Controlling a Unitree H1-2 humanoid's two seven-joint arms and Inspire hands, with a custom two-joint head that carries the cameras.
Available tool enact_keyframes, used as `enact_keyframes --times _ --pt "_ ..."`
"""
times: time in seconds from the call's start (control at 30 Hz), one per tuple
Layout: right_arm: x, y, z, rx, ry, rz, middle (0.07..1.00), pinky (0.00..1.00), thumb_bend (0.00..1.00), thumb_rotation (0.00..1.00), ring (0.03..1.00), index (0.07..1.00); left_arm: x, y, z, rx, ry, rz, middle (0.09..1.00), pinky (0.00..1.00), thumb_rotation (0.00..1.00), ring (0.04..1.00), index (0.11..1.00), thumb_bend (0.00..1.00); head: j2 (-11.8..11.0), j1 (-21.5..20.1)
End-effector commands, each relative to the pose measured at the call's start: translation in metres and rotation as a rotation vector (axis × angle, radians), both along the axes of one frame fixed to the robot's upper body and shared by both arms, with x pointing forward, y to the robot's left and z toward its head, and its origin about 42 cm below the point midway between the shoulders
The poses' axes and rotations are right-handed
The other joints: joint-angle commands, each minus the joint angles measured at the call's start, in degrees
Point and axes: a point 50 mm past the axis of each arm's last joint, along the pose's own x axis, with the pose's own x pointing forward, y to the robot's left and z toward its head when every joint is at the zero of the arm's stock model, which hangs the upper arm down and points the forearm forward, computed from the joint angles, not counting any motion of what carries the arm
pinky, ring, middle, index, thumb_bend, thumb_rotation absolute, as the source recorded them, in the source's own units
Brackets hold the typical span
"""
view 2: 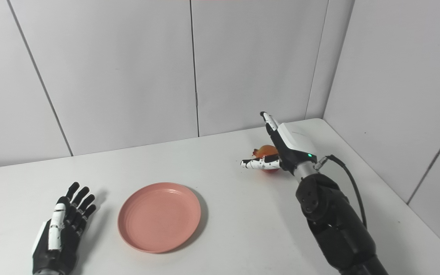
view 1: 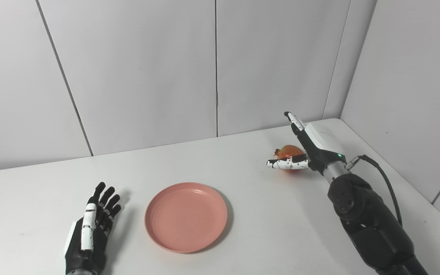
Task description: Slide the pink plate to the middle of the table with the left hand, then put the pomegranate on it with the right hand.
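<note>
With the pink plate [view 1: 186, 217] already mid-table just right of the idle, open-fingered left hand [view 1: 90, 229] — second step now: right hand [view 1: 307, 147] spread around the pomegranate [view 1: 289, 152], not yet clamped — next, close, lift, carry leftward onto plate.

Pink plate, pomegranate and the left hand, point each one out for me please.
pink plate [view 1: 186, 217], left eye view, bare middle of its dish.
pomegranate [view 1: 289, 150], left eye view, top of the fruit above the thumb.
left hand [view 2: 57, 233], right eye view, back of the hand.
</note>
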Motion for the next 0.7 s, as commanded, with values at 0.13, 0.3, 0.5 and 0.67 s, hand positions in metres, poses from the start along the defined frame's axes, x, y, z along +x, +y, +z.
enact_keyframes --times 0.13,0.3,0.5,0.67 --pt "0.016 -0.007 0.024 -0.041 -0.051 -0.006 0.962 0.78 0.92 0.49 0.898 0.975 0.004 0.002 0.003 0.002 -0.004 -0.003 0.946 0.94 1.00 0.932 0.937 0.32 0.56 -0.11" --pt "0.023 -0.012 0.021 -0.033 -0.026 -0.024 0.968 0.78 0.93 0.47 0.902 0.980 0.005 0.003 0.003 0.000 -0.005 -0.008 0.947 0.95 1.00 0.933 0.938 0.33 1.07 -0.23" --pt "0.031 -0.018 0.019 -0.034 0.000 -0.037 0.963 0.77 0.94 0.47 0.894 0.982 0.005 0.003 0.004 -0.005 -0.004 -0.012 0.949 0.95 1.00 0.937 0.940 0.34 1.45 -0.24" --pt "0.038 -0.022 0.015 -0.030 0.021 -0.049 0.954 0.76 0.95 0.46 0.882 0.975 0.004 0.003 0.004 -0.004 -0.001 -0.009 0.948 0.96 1.00 0.938 0.937 0.34 1.84 -0.18"
